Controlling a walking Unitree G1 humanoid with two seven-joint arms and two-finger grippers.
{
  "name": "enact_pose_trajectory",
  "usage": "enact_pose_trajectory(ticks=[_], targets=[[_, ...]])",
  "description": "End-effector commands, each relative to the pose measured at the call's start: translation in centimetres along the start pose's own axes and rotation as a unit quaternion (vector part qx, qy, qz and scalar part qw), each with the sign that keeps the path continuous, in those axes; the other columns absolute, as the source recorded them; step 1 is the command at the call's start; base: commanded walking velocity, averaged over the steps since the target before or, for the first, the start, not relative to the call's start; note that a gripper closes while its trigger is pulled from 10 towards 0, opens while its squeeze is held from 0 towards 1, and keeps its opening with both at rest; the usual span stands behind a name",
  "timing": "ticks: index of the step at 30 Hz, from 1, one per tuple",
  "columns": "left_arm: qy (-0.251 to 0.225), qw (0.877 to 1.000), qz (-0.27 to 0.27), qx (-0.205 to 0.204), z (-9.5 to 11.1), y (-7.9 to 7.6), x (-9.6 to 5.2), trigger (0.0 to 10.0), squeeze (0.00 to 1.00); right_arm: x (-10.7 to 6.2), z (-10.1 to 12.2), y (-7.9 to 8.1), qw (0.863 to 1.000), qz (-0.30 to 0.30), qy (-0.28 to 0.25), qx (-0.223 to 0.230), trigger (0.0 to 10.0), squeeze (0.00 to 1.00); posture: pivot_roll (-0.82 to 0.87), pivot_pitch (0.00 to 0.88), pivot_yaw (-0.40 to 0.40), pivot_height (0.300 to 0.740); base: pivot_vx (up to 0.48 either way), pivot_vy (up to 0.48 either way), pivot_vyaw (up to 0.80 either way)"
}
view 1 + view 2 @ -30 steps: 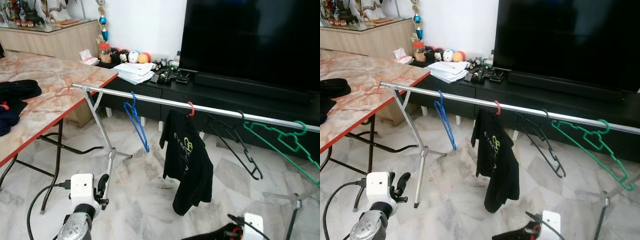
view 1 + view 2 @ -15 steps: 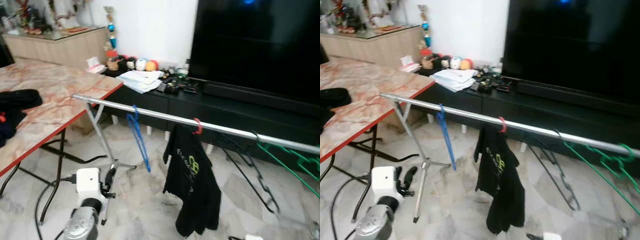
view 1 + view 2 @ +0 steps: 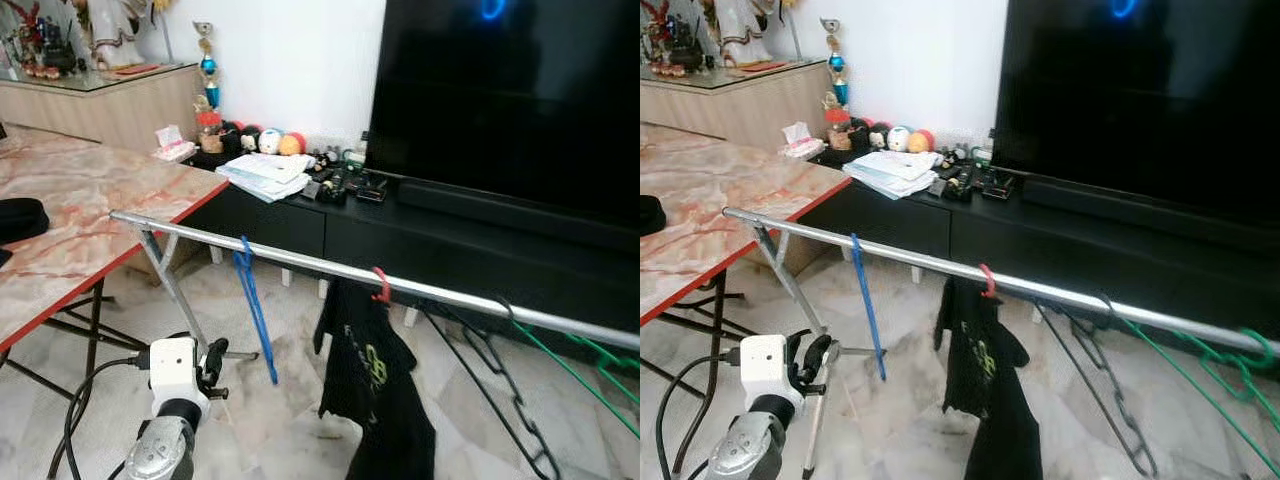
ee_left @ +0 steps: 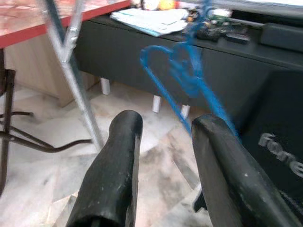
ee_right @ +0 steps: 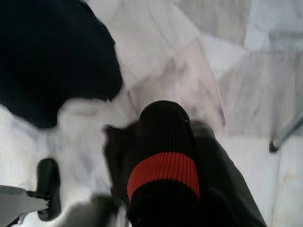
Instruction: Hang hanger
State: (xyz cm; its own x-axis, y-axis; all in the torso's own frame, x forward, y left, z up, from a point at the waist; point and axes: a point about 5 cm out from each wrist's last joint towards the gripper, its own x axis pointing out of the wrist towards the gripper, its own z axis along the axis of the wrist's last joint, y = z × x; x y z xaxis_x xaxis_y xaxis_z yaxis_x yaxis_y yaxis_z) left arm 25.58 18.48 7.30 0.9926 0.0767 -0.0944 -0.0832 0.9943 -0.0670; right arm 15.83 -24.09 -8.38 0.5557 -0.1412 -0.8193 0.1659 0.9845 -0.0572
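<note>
While a big black television (image 3: 520, 100) stands on a long black TV cabinet (image 3: 440, 240) at the back, a marble-patterned table with a red edge (image 3: 90, 220) stands on the robot's left over a pale marble floor (image 3: 280, 440). Across the front runs a silver clothes rail (image 3: 300, 262) on crossed metal legs. From the rail hang, left to right, a blue hanger (image 3: 255, 315), a black T-shirt (image 3: 375, 400) on a red hanger hook (image 3: 381, 285), a black hanger (image 3: 500, 400) and a green hanger (image 3: 1200, 385).

Low on the left, the left gripper (image 4: 163, 161) is raised before the rail; its two black fingers stand apart with nothing between them, pointing towards the blue hanger. In the right wrist view, the right gripper (image 5: 165, 165) hangs over the floor near dark cloth; whether its fingers are apart or together cannot be told. Papers (image 3: 265, 172) and small toys (image 3: 265, 142) lie on the cabinet.
</note>
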Motion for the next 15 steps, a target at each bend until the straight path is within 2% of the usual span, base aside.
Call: enact_pose_trajectory(ticks=[1,10,15], targets=[[0.000,1.000,0.006,0.003,0.17,0.45,0.08,10.0,0.00,0.22,0.73,0.98,1.000,0.014,-0.013,-0.002,10.0,0.00,0.13,0.000,-0.031,0.740,0.356,0.000,0.00],[-0.004,1.000,0.002,0.002,0.26,0.39,-0.10,10.0,0.00,0.24,0.75,1.11,1.000,0.018,-0.011,-0.006,10.0,0.00,0.13,0.000,-0.031,0.740,0.334,0.000,0.00],[0.000,1.000,-0.001,0.003,0.23,0.43,-0.09,10.0,0.00,0.23,0.60,1.17,1.000,0.023,-0.006,-0.016,10.0,0.00,0.13,0.000,-0.029,0.740,0.000,0.000,0.00]])
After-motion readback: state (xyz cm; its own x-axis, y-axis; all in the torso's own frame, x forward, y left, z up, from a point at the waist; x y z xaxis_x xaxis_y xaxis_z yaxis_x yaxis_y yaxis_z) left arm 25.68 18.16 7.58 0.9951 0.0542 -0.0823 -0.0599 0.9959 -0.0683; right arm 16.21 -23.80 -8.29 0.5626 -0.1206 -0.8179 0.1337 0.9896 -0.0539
